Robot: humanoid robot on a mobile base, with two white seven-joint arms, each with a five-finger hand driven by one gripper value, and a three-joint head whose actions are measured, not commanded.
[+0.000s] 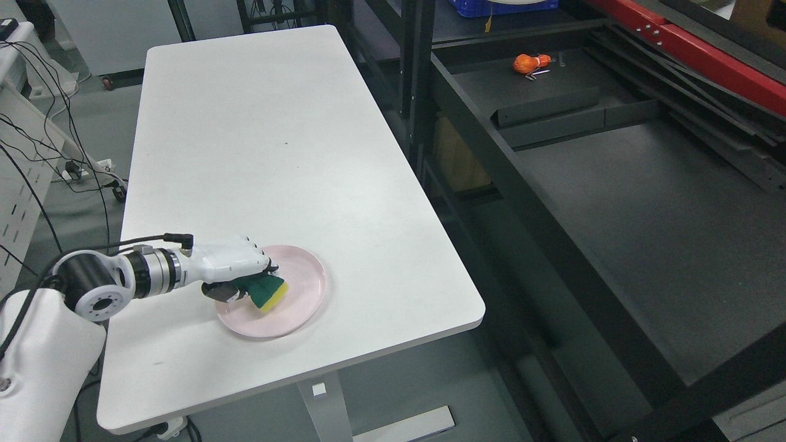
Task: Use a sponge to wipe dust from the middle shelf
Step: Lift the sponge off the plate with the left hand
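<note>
Head view. The left arm enters from the lower left of the picture and reaches across the near part of a white tabletop. Its white left hand lies over the left side of a pale pink plate, which stands on the tabletop near the front edge. The fingers are curled around a sponge and clamped on it. The sponge has a green face and a yellow layer; it sits tilted, with the yellow edge turned toward the lower right, above the plate's inner surface. Whether the sponge touches the plate cannot be told.

To the right of the tabletop, and apart from it, stands a dark metal rack. Its broad dark shelf runs from the upper middle of the picture toward the lower right corner. Near the far end of this shelf lies a small orange object, with a thin pale item just beside it. Two low dark metal strips stand across the shelf, nearer than the orange object. A red beam crosses the upper right corner. A blue crate shows at the top edge behind the rack.

Cables trail over the grey floor to the left of the tabletop.
</note>
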